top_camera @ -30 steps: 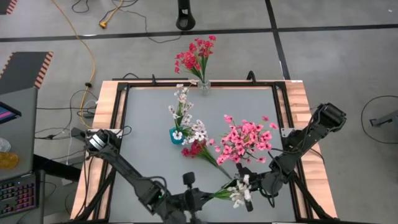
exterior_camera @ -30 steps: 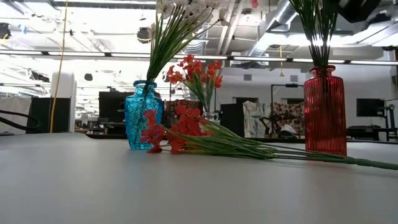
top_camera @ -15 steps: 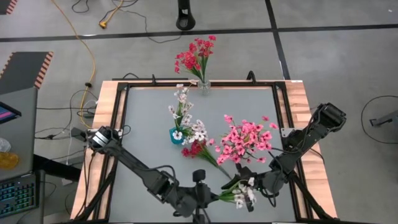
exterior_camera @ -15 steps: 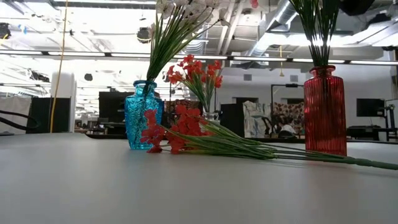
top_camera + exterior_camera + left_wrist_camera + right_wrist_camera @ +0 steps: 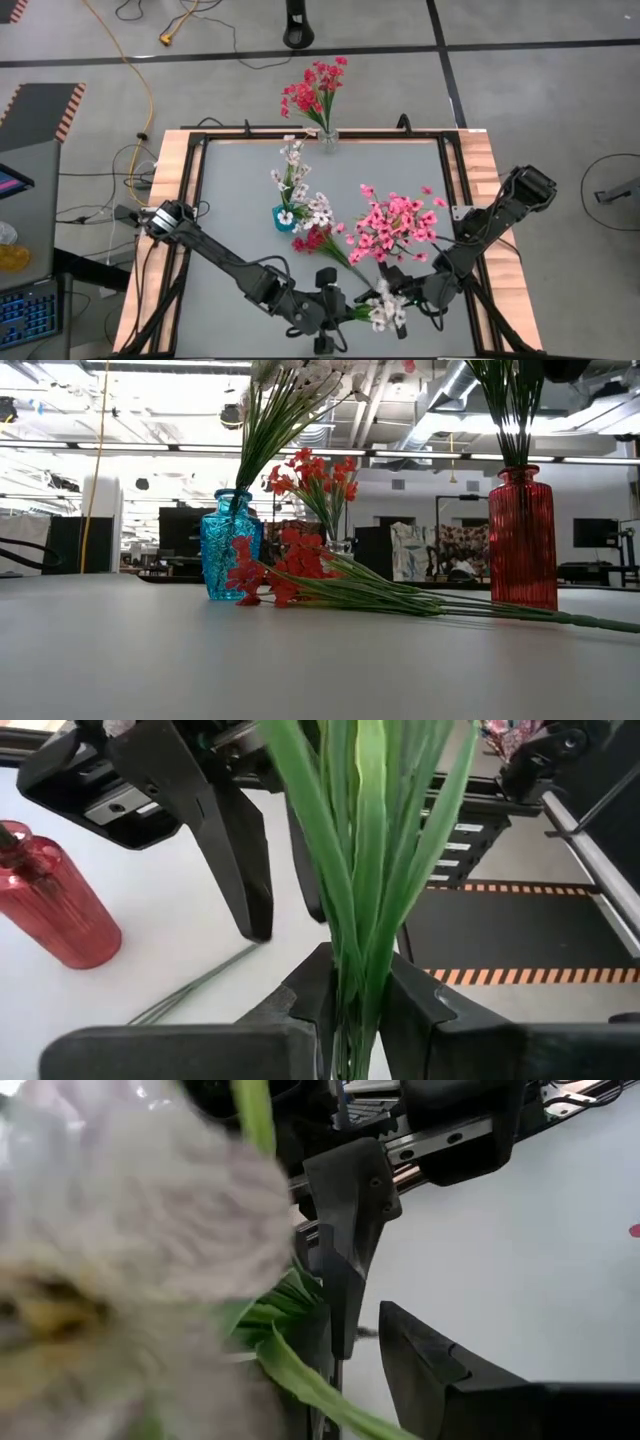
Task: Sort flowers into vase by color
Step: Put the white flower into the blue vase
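Low in the frame's middle, the left hand (image 5: 337,308) has its dark blocky fingers (image 5: 300,995) set around the white sprig's (image 5: 386,308) flat green blades; whether they clamp, I cannot tell. The right hand (image 5: 400,300) stands part open and empty beside that sprig with its fuzzy blossoms. A red sprig (image 5: 316,240) lies on the smooth grey desk (image 5: 230,220) beside a ribbed red glass vase (image 5: 522,540).

grey table (image 5: 240,190), yellow cable (image 5: 135,60), keyboard (image 5: 25,310)
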Controlling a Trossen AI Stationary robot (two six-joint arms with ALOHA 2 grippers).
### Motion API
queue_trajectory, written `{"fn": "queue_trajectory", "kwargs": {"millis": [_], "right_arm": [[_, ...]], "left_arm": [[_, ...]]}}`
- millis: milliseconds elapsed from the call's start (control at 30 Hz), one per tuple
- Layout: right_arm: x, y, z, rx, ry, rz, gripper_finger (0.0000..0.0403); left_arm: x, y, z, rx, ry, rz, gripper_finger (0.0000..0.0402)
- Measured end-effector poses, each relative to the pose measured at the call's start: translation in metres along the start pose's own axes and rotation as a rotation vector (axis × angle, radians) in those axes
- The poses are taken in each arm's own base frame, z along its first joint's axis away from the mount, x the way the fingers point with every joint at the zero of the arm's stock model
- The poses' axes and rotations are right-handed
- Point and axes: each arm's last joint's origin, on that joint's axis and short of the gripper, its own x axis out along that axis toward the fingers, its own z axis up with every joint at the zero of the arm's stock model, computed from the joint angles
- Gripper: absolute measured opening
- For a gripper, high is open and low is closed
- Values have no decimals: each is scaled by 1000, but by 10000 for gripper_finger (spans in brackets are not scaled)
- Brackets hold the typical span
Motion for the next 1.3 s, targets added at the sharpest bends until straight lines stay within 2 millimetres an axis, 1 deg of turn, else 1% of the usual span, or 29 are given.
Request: {"fn": "queue_trajectory", "kwargs": {"millis": [133, 300, 367, 433, 500, 600, 767, 867, 967, 1067, 1167, 1300], "right_arm": [[1, -1, 1, 0, -2, -6, 117], [1, -1, 0, -3, 2, -7, 117], [0, 0, -1, -5, 7, -5, 117], [-1, 1, -2, -6, 11, 0, 117], [-2, 3, -3, -7, 15, 7, 117], [-4, 5, -5, -9, 22, 18, 117], [-7, 9, -8, -13, 32, 29, 117], [-7, 8, -9, -15, 35, 27, 117], [-7, 8, -9, -20, 42, 22, 117], [-7, 7, -10, -25, 47, 17, 117], [-7, 7, -10, -25, 46, 16, 117], [-7, 7, -9, -25, 46, 16, 117]], "left_arm": [[1, 2, 1, -5, 2, -4, 46], [-1, 0, 0, 7, -1, -1, 9], [-3, -2, 1, 12, -5, -2, 7], [-10, -4, 4, 35, -21, 13, 5], [-22, -5, 8, 66, -34, 49, 3], [-46, -5, 18, 98, -58, 113, 2], [-98, -7, 32, 182, -137, 282, 2], [-126, -7, 36, 209, -174, 390, 1], [-146, -5, 27, 225, -196, 481, 1], [-157, 5, 9, 217, -203, 535, 0], [-170, 25, -11, 166, -225, 585, 0], [-186, 60, -37, 82, -280, 639, 0]]}}
